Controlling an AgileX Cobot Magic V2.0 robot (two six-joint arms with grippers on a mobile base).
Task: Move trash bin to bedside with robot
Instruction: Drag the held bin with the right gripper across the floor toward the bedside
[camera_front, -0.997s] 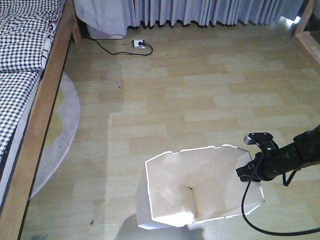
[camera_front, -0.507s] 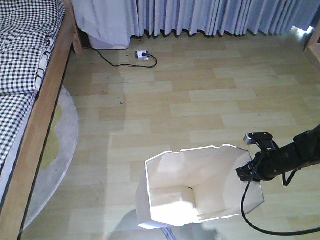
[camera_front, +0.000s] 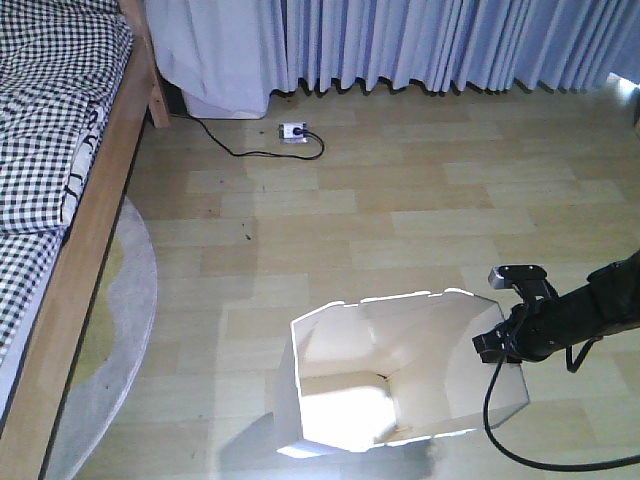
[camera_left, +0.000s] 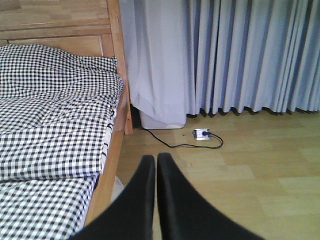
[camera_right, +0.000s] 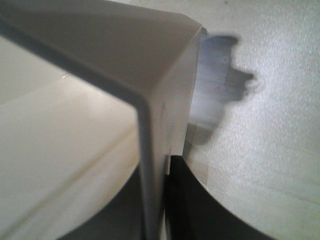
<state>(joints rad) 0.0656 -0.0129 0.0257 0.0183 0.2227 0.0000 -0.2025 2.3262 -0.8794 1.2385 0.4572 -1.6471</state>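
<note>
Front-facing view, lower centre: bin (camera_front: 400, 365) on bare floor, well apart from bed (camera_front: 75, 265) at left edge, right gripper (camera_front: 497, 343) clamped over its right rim, likely for towing; left gripper (camera_left: 156, 165) closed, empty.

trash bin (camera_front: 340, 400): smooth glossy plastic | bed frame (camera_front: 75, 290): matt wood | bedding (camera_front: 50, 100): cloth | floor (camera_front: 420, 220): satin wood-look planks

White trash bin (camera_front: 420, 340), black-and-white checked bedding (camera_front: 50, 120)
</note>
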